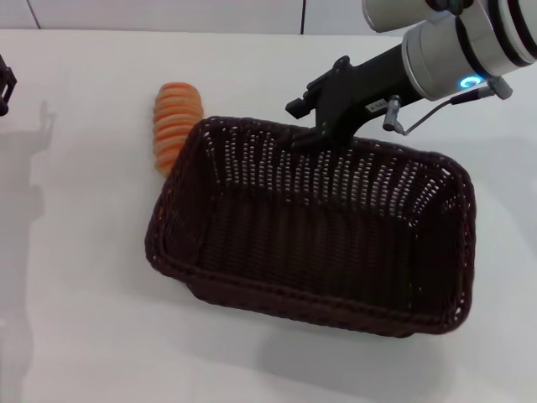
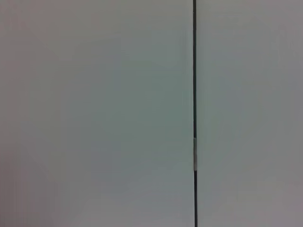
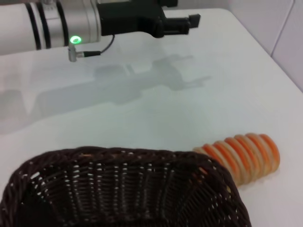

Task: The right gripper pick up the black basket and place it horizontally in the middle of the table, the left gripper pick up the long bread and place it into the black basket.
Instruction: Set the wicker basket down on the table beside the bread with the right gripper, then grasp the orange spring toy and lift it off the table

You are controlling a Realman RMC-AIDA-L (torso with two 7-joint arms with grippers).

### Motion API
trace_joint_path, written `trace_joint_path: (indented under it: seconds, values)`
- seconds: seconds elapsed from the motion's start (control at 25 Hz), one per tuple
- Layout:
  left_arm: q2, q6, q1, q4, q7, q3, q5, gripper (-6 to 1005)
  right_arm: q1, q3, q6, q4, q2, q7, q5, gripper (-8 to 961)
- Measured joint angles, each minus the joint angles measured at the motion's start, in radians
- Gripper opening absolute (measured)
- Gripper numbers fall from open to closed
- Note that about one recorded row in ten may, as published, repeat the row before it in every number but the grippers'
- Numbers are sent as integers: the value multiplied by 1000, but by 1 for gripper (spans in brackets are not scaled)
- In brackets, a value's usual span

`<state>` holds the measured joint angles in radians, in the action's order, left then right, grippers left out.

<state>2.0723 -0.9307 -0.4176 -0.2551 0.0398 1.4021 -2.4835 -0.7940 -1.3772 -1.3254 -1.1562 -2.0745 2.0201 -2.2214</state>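
The black basket (image 1: 319, 294) lies crosswise in the middle of the white table (image 1: 75, 319). My right gripper (image 1: 312, 134), on the arm with the blue ring, is opening at the basket's far rim. The left rim also shows in the right wrist view (image 3: 118, 156). The long bread (image 1: 174, 124), banded orange and tan, lies on the table against the basket's far left corner; it also shows in the right wrist view (image 3: 244, 158). My left gripper (image 1: 4, 84) is at the far left edge, open and empty, well away from the bread; the right wrist view shows it (image 3: 187, 21) above the table.
A tiled wall (image 1: 168, 13) runs behind the table's far edge. The left wrist view shows only a pale surface with a dark vertical seam (image 2: 194, 94). Bare tabletop lies left of and in front of the basket.
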Motion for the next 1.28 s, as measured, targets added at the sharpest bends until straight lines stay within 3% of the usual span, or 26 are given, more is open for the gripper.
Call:
trace_joint_path:
  seconds: [0.24,0.36,0.44,0.64,0.76,0.88,1.08,1.16,1.28]
  values:
    - [-2,9,-4,1,0,0,0,775,35,-2,5,-57,-3,6,14,509]
    - [-2,9,-4,1,0,0,0,774,103,-5,109,-144,-7,27,13,594]
    - [-2,6,-1,0,-2,0,0,773,183,-18,256,-213,-8,44,14,651]
    - [-3,-1,6,-14,-29,-5,-2,770,448,-95,829,-315,-3,15,218,802]
    - [-5,-3,0,-21,-31,-8,-6,768,571,-159,1038,-347,-3,-59,361,831]
    - [-6,-5,-7,-47,-22,-9,-9,766,659,-238,1190,-359,-3,-82,405,830]
    - [-9,-6,-33,-58,-18,-9,-9,763,750,-441,1591,-343,-2,58,248,830]
    - [-9,-6,-44,-57,-18,-9,-9,762,764,-520,1816,-280,-4,132,90,830]
    - [-9,-3,-55,-51,-18,-9,-9,760,772,-582,2037,-160,-2,276,-32,830]
